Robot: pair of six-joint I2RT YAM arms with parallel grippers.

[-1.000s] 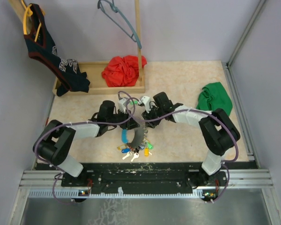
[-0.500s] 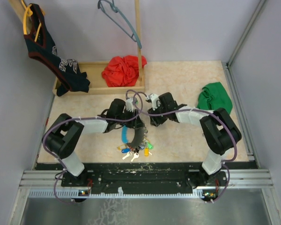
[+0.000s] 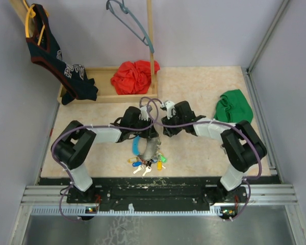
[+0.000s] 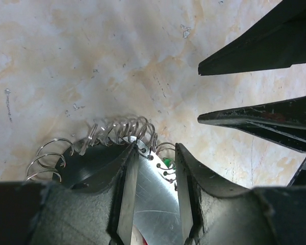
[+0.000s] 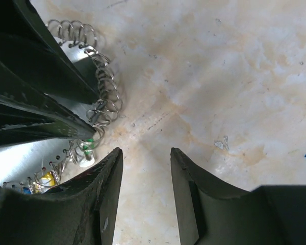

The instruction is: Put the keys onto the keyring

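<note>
The keyring (image 3: 152, 148), a grey hoop with a light-blue section, lies at the table's middle front. Several keys (image 3: 145, 164) with coloured heads cluster at its near end. My left gripper (image 3: 148, 132) sits at the hoop's far end. In the left wrist view its jaws (image 4: 155, 151) are part open over the hoop's silvery band (image 4: 153, 194), whose edge carries small wire rings (image 4: 127, 128). My right gripper (image 3: 164, 130) stands close beside it, open (image 5: 145, 153) over bare table. A green key head (image 5: 88, 144) lies just left of its left finger.
A wooden tray (image 3: 92, 97) at the back left holds a red cloth (image 3: 135, 76). A dark garment (image 3: 56, 58) hangs at the far left and a grey-blue hanger (image 3: 130, 20) hangs from a wooden post (image 3: 150, 35). A green cloth (image 3: 233, 106) lies at the right.
My left gripper has moved right and come down, onto the far end of the keyring. The right gripper has shifted slightly to the right; the keys have not moved.
</note>
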